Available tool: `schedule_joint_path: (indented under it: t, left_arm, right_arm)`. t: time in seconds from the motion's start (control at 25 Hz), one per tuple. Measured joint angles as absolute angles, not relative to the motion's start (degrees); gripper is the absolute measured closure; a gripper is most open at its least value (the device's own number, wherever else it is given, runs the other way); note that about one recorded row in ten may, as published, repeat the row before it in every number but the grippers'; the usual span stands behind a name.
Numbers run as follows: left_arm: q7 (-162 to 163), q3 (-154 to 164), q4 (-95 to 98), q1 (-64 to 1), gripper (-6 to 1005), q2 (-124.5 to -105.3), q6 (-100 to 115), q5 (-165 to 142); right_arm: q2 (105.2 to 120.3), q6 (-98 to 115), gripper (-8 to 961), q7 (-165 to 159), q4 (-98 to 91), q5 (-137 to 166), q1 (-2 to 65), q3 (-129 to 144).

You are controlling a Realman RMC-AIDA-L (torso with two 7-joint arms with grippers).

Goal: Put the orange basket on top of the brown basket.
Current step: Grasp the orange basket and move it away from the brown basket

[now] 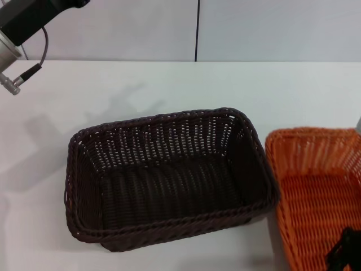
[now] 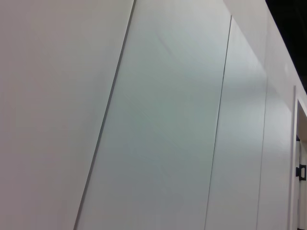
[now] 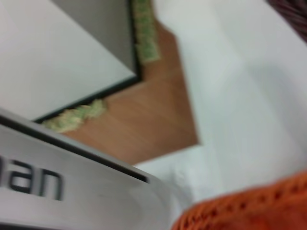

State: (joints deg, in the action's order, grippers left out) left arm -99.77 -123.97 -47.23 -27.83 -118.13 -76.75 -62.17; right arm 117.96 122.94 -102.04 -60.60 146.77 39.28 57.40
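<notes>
The brown basket (image 1: 169, 121) stands upright and empty in the middle of the white table. The orange basket (image 1: 316, 186) stands just to its right, close beside it, cut off by the head view's right and bottom edges. A black part of my right gripper (image 1: 344, 251) shows at the bottom right corner, over the inside of the orange basket near its front end. The right wrist view shows the orange basket's rim (image 3: 249, 206) close by. My left arm (image 1: 22, 20) is raised at the far left; its gripper is out of view.
The white table (image 1: 113, 84) reaches back to a white panelled wall (image 1: 197, 28). The right wrist view shows the table's edge, brown floor (image 3: 144, 120) beyond it and a grey robot part (image 3: 72, 187). The left wrist view shows mostly wall panels (image 2: 158, 120).
</notes>
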Motion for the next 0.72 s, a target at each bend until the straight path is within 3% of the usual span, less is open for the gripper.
schedule_joint_path:
  t: [0.32,0.48,0.52,0.56,0.6,0.64,0.68,0.72]
  left_arm:
    - [-99.75,-123.89,-45.34,-28.54,142,-118.34,-76.8,-61.77]
    - [-99.75,-123.67,-44.11,-29.14,144,-118.49,-76.79,-61.7]
    - [-99.76,-123.48,-43.86,-29.24,144,-118.5,-76.8,-61.7]
    - [-99.77,-123.4,-43.83,-29.25,145,-118.5,-76.81,-61.69]
    - [-99.8,-123.33,-43.82,-29.27,145,-118.5,-76.81,-61.7]
    - [-99.8,-123.33,-43.82,-29.27,145,-118.5,-76.81,-61.7]
    - [-99.81,-123.3,-43.81,-29.3,146,-118.48,-76.82,-61.69]
    - [-99.81,-123.29,-43.81,-29.34,146,-118.45,-76.81,-61.68]
  right_arm:
    - [117.92,124.98,430,-98.86,-54.26,138.9,40.95,62.83]
    - [116.27,124.96,442,-96.79,-53.5,138.3,41.87,58.29]
    - [114.26,125.0,445,-96.7,-54.53,136.58,41.88,54.62]
    - [113.27,124.96,448,-96.71,-54.78,135.58,41.88,53.2]
    - [110.35,124.49,451,-96.72,-54.62,132.5,42.14,48.78]
    - [110.35,124.49,453,-96.72,-54.62,132.5,42.14,48.78]
    - [107.89,122.71,456,-96.76,-54.48,131.32,42.59,43.71]
    - [107.89,122.71,459,-96.76,-54.48,131.32,42.59,43.71]
